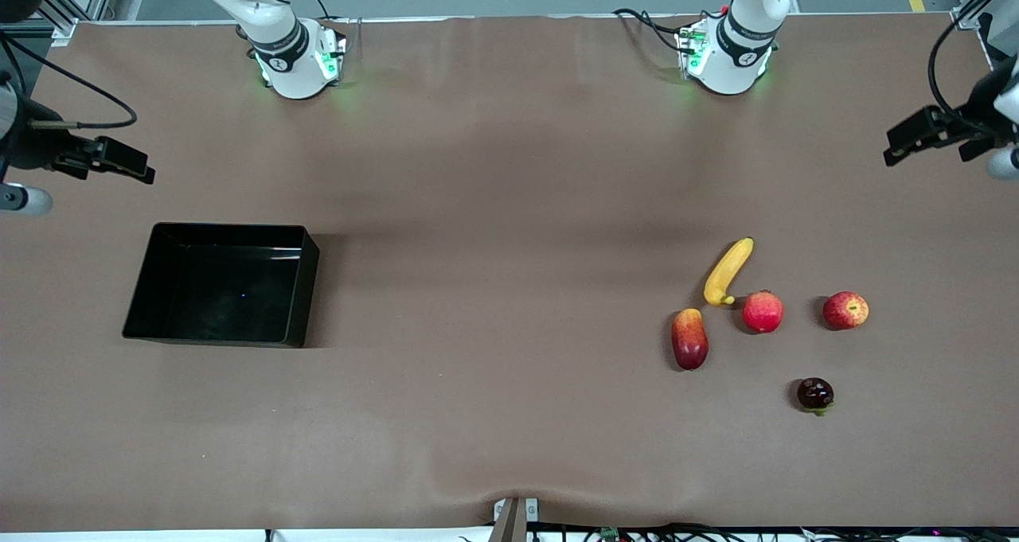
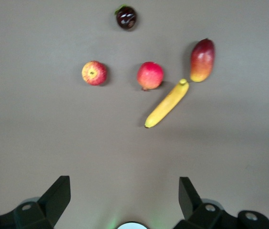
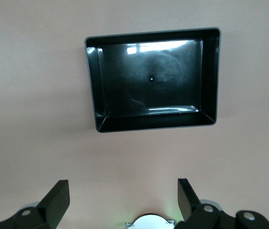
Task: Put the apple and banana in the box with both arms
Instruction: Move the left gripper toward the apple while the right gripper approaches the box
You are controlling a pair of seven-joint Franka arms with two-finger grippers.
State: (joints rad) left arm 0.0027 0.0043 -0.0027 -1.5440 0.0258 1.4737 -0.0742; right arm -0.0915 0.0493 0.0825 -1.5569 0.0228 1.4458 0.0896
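The apple [image 1: 845,309], red with a yellowish patch, lies on the table toward the left arm's end, and it also shows in the left wrist view [image 2: 94,73]. The yellow banana [image 1: 728,271] lies nearby, farther from the front camera, and the left wrist view [image 2: 167,103] shows it too. The black box [image 1: 223,287] stands empty toward the right arm's end; the right wrist view shows it from above [image 3: 210,71]. My left gripper [image 2: 125,191] is open and empty, high over the table's edge [image 1: 927,132]. My right gripper [image 3: 123,191] is open and empty, high near the box's end [image 1: 111,160].
A plain pink-red round fruit [image 1: 763,312] lies beside the banana's tip. A red-orange mango-like fruit [image 1: 689,338] lies nearer the front camera. A dark plum [image 1: 815,394] lies nearest the front camera. The brown table [image 1: 493,287] stretches between the box and the fruits.
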